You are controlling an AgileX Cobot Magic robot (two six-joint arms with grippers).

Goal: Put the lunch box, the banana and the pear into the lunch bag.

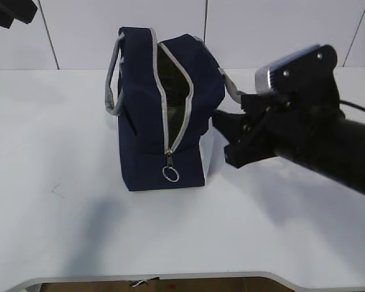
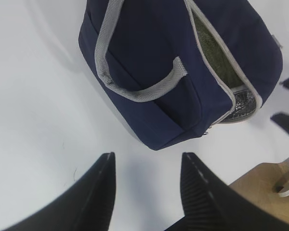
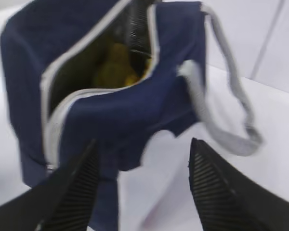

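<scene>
The navy lunch bag (image 1: 152, 109) stands upright mid-table, its grey zipper (image 1: 170, 109) open and the ring pull (image 1: 170, 174) hanging low. Through the opening I see something yellow (image 3: 114, 67), too blurred to tell banana from pear. An olive-green surface (image 2: 216, 57) also shows inside; I cannot tell whether it is the lunch box. My right gripper (image 1: 222, 137) is open and empty just off the bag's right side, which is also how the right gripper (image 3: 144, 142) looks in its own wrist view. My left gripper (image 2: 148, 156) is open above the table, short of the bag (image 2: 183, 62), with nothing between its fingers.
The bag's grey strap handles (image 1: 112, 79) (image 3: 231, 110) hang loose on both sides. The white table (image 1: 61, 201) runs to a front edge (image 1: 170, 277) close to the camera. Part of the left arm (image 1: 12, 12) shows at the top left corner. A tiled wall stands behind.
</scene>
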